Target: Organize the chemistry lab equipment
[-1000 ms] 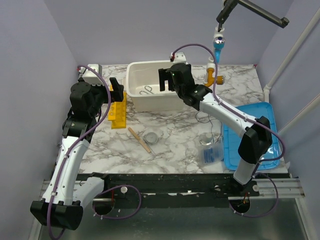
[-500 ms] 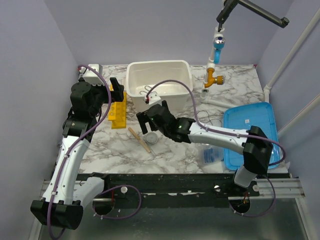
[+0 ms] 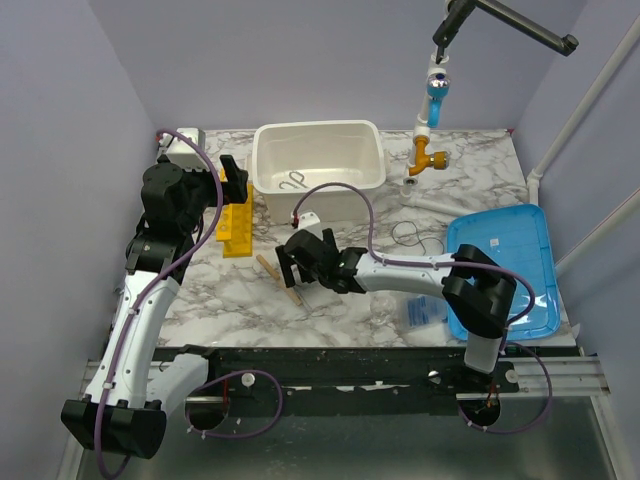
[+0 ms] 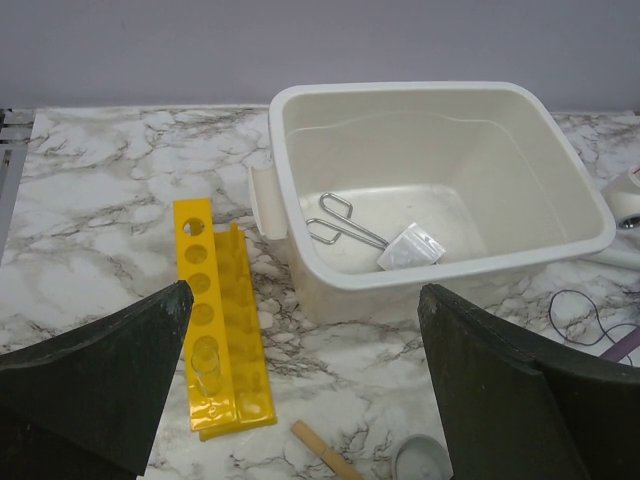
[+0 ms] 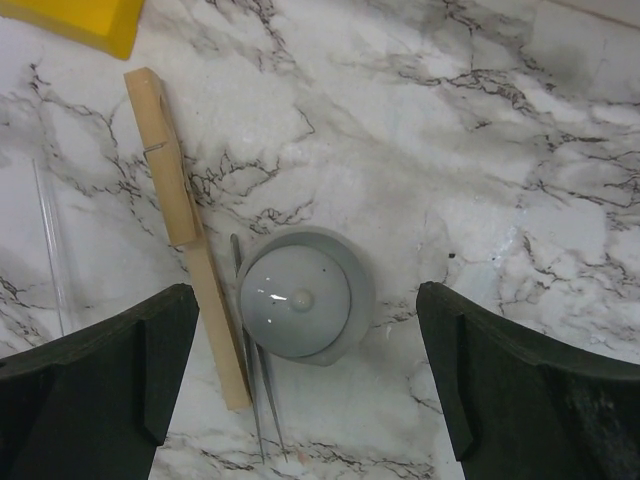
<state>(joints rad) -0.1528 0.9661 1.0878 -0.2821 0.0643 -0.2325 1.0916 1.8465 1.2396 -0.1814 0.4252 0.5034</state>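
The right claw (image 3: 297,270) has swung from the tub (image 3: 318,132) down over the bench (image 5: 480,150), wide open and empty. Directly beneath it sits a small grey dish (image 5: 305,293), with a wooden stick (image 5: 185,225) and tweezers (image 5: 258,400) just left. The left claw (image 4: 300,390) hangs open and empty, with the yellow rack (image 4: 222,320) just ahead.

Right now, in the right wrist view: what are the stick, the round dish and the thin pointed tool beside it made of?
The stick looks like wood: matte tan, unfinished, with faint grain. The round dish is probably glazed ceramic: pale grey with glossy highlights, though it could be plastic. The thin pointed tool is likely metal: grey, a slight sheen, two slim prongs like tweezers.
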